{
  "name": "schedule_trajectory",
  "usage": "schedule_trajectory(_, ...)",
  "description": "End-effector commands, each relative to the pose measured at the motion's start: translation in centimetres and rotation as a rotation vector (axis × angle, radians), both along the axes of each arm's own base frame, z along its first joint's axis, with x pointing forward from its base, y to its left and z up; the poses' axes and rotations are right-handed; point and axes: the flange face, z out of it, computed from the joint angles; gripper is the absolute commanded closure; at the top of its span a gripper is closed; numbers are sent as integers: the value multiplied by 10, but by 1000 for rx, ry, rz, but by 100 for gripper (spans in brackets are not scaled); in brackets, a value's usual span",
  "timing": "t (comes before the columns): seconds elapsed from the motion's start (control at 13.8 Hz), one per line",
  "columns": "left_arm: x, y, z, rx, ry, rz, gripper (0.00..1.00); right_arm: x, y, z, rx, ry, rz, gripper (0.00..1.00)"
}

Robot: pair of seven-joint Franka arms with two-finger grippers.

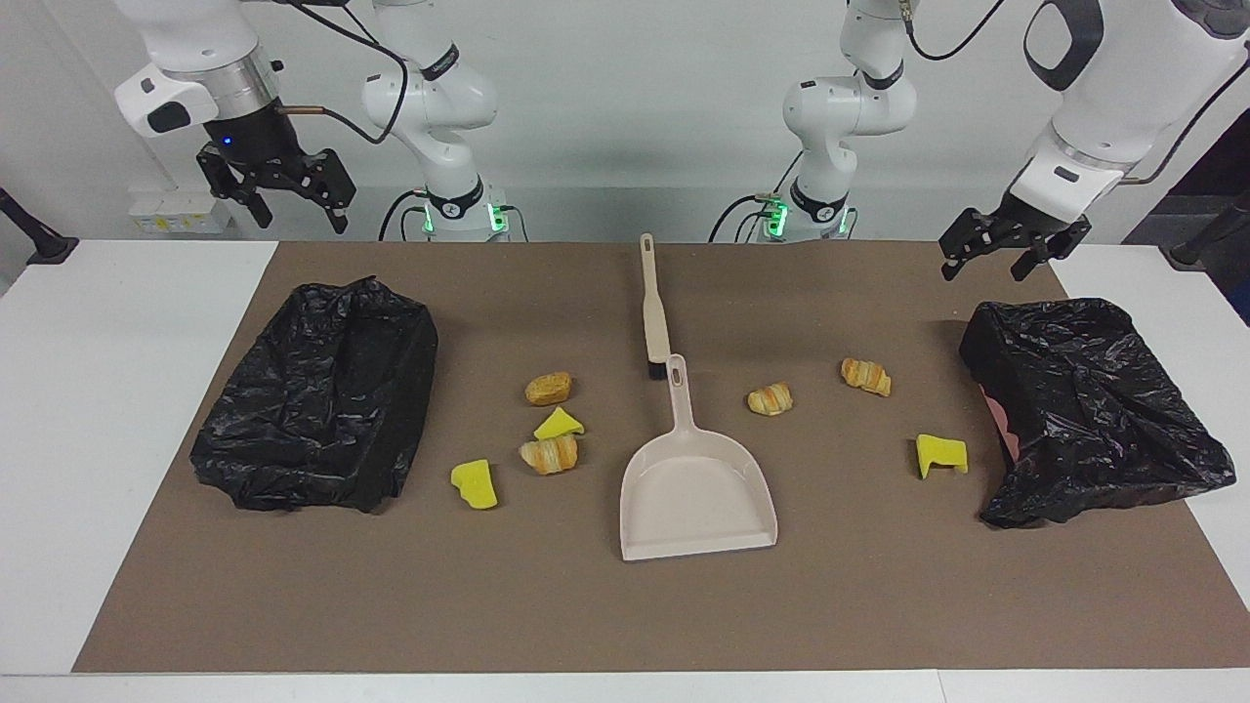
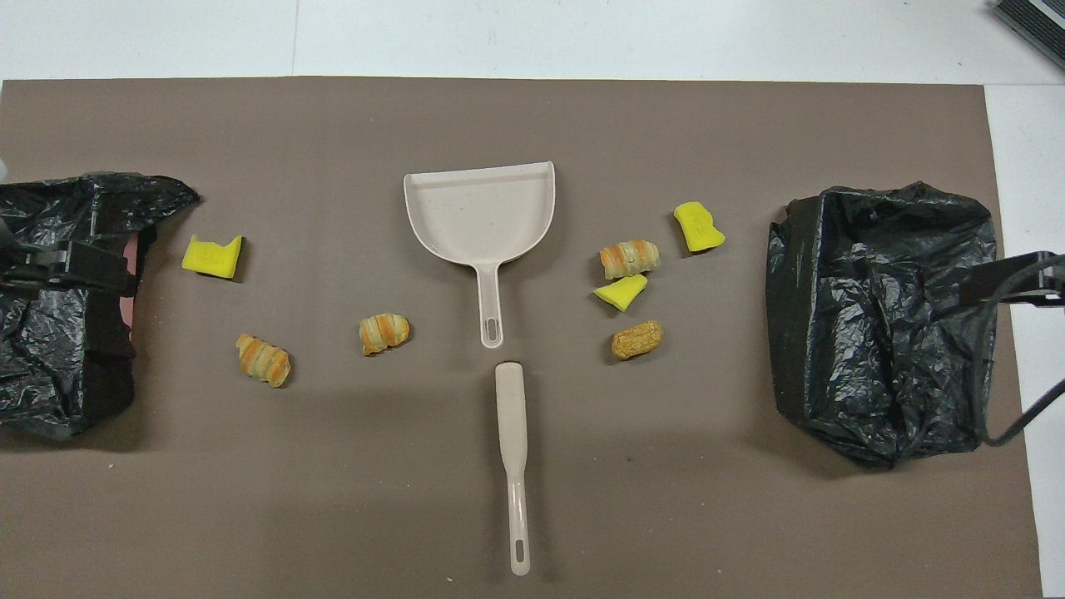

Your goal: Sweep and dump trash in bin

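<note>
A beige dustpan (image 1: 697, 493) lies flat at the middle of the brown mat (image 1: 625, 605) that covers the white bench (image 1: 98, 391), its handle pointing toward the robots and its open mouth away from them. Just nearer to the robots than the dustpan's handle tip lies the beige brush (image 1: 653, 312), in line with that handle, its dark bristle end almost meeting it. The trash is scattered on the mat on both sides of the dustpan. Toward the right arm's end from the dustpan sit a golden-brown bread roll (image 1: 548, 388), a yellow sponge wedge (image 1: 559, 425) just beside it, a striped croissant piece (image 1: 550, 454) close to the dustpan's pan, and a yellow sponge chunk (image 1: 474, 484) nearest that end's black-lined bin (image 1: 317, 410). Toward the left arm's end from the dustpan lie a small croissant piece (image 1: 770, 398) near the dustpan's handle, a second croissant piece (image 1: 866, 376) farther out, and a yellow sponge block (image 1: 941, 455) close to the other black-lined bin (image 1: 1089, 405). None of the pieces is in the dustpan or in a bin. The right gripper (image 1: 290, 202) hangs in the air over the bench edge well away from the dustpan, above the bin at its end, fingers spread apart and holding nothing. The left gripper (image 1: 991, 261) hangs over the mat's side by its own bin, likewise spread wide and empty.
</note>
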Motion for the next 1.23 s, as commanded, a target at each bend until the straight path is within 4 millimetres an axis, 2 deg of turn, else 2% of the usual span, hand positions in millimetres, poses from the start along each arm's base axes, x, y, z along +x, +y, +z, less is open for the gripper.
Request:
schedule_trajectory(0.0, -6, 5, -1, -13, 5, 0, 0, -6, -3, 1, 22, -16, 19, 0)
schedule_trajectory(0.22, -9, -5, -6, -17, 17, -20, 0, -6, -3, 1, 22, -16, 14, 0)
schedule_trajectory(0.29, -11, -12, -14, -22, 28, -30, 0, -6, -3, 1, 22, -16, 14, 0)
schedule_trajectory(0.43, -14, -53, -27, -35, 14, -85, 0, -7, -3, 1, 23, -15, 14, 0)
schedule_trajectory(0.72, -24, -110, -60, -42, 31, -181, 0, -7, -3, 0, 23, -11, 14, 0)
schedule_trajectory(0.94, -44, -162, -80, -43, 46, -153, 0, -7, -3, 0, 23, -10, 17, 0)
schedule_trajectory(1.01, -59, -194, -85, -40, 47, -173, 0, -7, -3, 0, 23, -11, 19, 0)
schedule_trajectory(1.16, -78, -232, -97, -34, 48, -167, 0, -8, -3, 0, 23, -10, 19, 0)
